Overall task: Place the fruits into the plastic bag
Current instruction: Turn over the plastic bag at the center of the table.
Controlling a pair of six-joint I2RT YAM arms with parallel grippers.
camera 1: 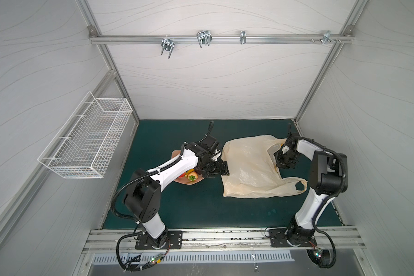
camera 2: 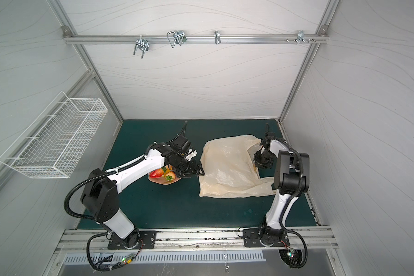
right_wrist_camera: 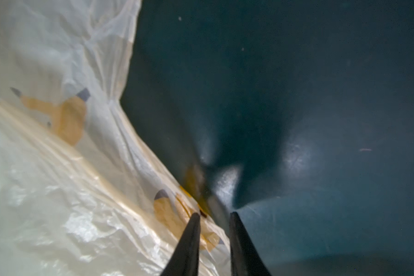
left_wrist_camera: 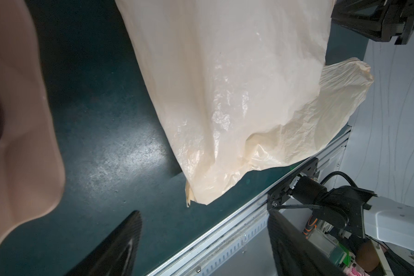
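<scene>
Left of the dark green desk's (camera 2: 153, 210) middle, small toy fruits (camera 2: 156, 173) wait on a pinkish scalloped plate (camera 2: 164, 183) beside the wide-open, empty left gripper (camera 2: 200, 172), while near the right edge the right gripper (right_wrist_camera: 215, 215), fingers barely parted, straddles the rim of the flat cream plastic bag (camera 2: 227, 167), likely to open it.

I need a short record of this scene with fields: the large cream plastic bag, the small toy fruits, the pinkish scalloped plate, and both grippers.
bag: large, cream, crinkly plastic; lies flat on the dark green table
fruits: small toys, piled on the plate, partly hidden by the left arm
plate: pinkish, scalloped, left of the bag, apart from it
left gripper: open, empty, between plate and bag
right gripper: jaws narrow, astride the bag's open edge; grip unclear
</scene>
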